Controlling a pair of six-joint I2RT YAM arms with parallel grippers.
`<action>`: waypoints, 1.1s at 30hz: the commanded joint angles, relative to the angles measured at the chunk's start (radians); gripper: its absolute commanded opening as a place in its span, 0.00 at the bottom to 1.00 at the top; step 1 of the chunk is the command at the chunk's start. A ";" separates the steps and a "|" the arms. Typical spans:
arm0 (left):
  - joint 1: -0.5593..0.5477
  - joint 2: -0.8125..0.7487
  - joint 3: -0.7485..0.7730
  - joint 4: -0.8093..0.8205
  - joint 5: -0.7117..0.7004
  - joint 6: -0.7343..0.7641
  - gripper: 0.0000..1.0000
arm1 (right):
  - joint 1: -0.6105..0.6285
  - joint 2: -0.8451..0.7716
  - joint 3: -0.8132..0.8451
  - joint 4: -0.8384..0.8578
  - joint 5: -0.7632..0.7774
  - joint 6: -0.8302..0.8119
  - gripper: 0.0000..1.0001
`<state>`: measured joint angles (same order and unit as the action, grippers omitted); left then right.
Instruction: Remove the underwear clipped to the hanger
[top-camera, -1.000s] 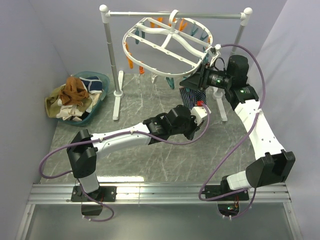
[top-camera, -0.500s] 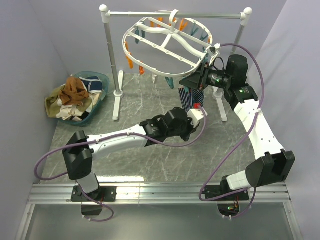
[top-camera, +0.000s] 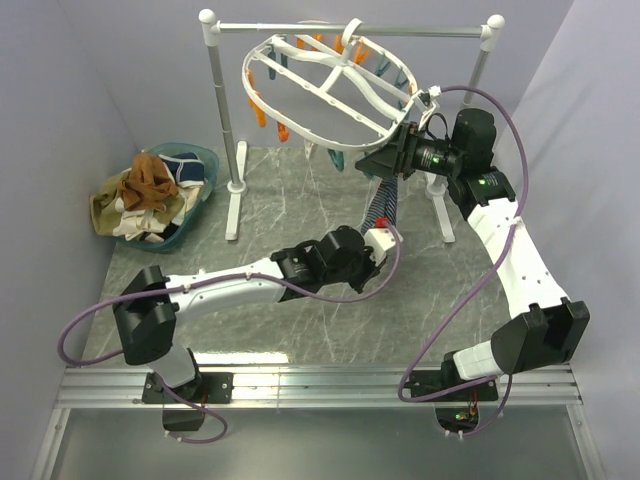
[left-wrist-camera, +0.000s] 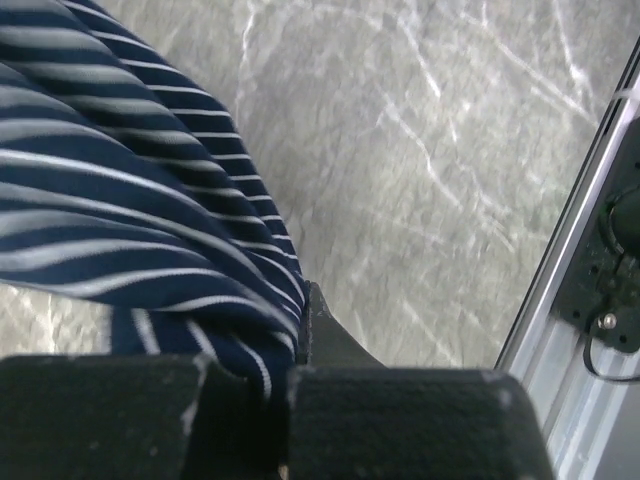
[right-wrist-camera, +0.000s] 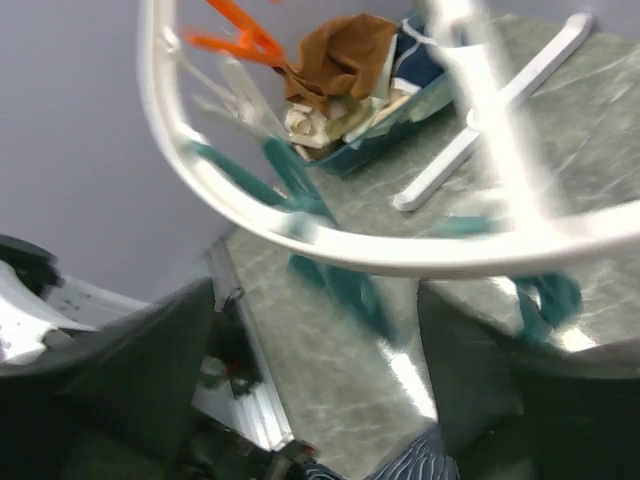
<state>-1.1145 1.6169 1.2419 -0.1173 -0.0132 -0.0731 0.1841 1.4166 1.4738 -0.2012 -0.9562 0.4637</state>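
The white oval hanger (top-camera: 330, 85) hangs from the rail by its hook, with orange and teal clothespins on its rim. Dark striped underwear (top-camera: 384, 205) stretches from below the rim's right side down to my left gripper (top-camera: 383, 238). In the left wrist view that gripper (left-wrist-camera: 275, 380) is shut on the striped cloth (left-wrist-camera: 130, 230). My right gripper (top-camera: 386, 164) is at the rim. It (right-wrist-camera: 315, 300) is open around a blurred teal clothespin (right-wrist-camera: 345, 285) under the hanger rim (right-wrist-camera: 400, 255). Striped cloth (right-wrist-camera: 400, 465) shows below the clothespin; whether the clothespin still holds it I cannot tell.
A teal basket (top-camera: 205, 160) at the back left holds more underwear, brown (top-camera: 148, 178), cream and navy. The silver-and-white rail stand (top-camera: 222, 110) carries the hanger, its feet resting on the marbled table. A purple wall closes each side.
My left gripper has pulled toward the near left with the striped cloth, stretching it longer. The hanger has swung a little to the left. The right arm has barely moved.
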 joint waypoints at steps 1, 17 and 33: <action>-0.016 -0.095 -0.036 0.022 -0.017 -0.040 0.00 | 0.000 -0.002 0.052 0.023 0.023 0.001 0.95; -0.015 -0.222 -0.098 -0.013 -0.047 -0.091 0.00 | -0.147 -0.234 -0.032 0.078 0.070 0.029 1.00; -0.018 -0.374 -0.062 -0.139 0.038 -0.149 0.00 | -0.227 -0.165 -0.102 0.148 0.050 -0.025 0.89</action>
<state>-1.1213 1.2850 1.1412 -0.2508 -0.0216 -0.1905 -0.0380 1.2304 1.3598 -0.1318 -0.8265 0.4446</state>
